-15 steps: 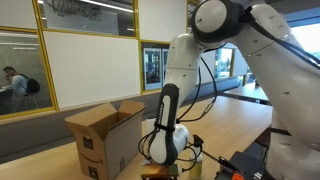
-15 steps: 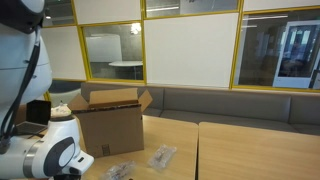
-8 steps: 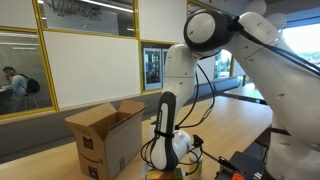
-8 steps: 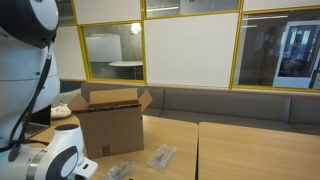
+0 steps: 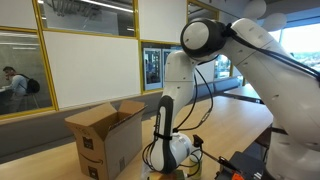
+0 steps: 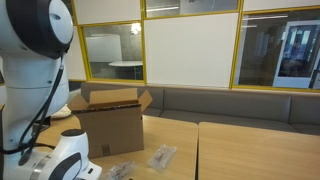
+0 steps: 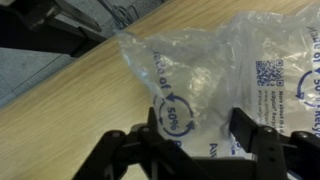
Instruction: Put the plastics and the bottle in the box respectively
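Observation:
A clear plastic bag (image 7: 215, 75) with blue print lies on the wooden table and fills the wrist view. My gripper (image 7: 200, 130) is open, its two dark fingers just above the bag, one on each side of a crumpled fold. In both exterior views the arm's wrist (image 5: 176, 150) (image 6: 66, 162) is low over the table beside the open cardboard box (image 5: 104, 135) (image 6: 108, 124). Two plastic bags (image 6: 161, 156) (image 6: 119, 171) lie in front of the box. A small bottle stands on the table beside the arm's wrist, but I cannot make out the colour of its top.
The box's flaps stand open. A padded bench (image 6: 230, 105) runs along the wall behind the wooden tables (image 6: 250, 150). Dark equipment (image 5: 245, 165) sits at the table's near corner. Glass partitions with yellow frames stand behind.
The arm has come down toward the table, and its upper part has swung further into both exterior views. The box and bags have not moved.

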Robot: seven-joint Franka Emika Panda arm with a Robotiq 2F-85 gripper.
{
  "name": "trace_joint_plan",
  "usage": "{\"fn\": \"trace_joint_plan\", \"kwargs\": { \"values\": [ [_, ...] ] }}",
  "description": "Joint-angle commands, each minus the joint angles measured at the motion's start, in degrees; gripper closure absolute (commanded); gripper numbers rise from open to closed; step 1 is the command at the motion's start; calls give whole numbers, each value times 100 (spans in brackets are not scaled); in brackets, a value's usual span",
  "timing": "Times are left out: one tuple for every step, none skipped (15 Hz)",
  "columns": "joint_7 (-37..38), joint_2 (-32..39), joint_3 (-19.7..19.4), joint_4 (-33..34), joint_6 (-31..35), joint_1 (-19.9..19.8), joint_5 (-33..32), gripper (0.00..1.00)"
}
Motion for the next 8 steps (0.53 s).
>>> {"fn": "trace_joint_plan", "kwargs": {
  "values": [
    [-329, -22, 124, -8, 154, -106, 312, 57],
    [-349, -67, 127, -36, 158, -98, 357, 63],
    [-360, -137, 127, -79, 161, -85, 403, 70],
    [-374, -205, 120, -111, 169, -68, 448, 78],
    [-363, -351, 84, -180, 156, -9, 494, 84],
    [-345, -500, 35, -232, 118, 47, 534, 86],
    [-305, -736, -35, -332, 61, 127, 569, 88],
    [-254, -990, -200, -422, -39, 296, 576, 90]
  ]
}}
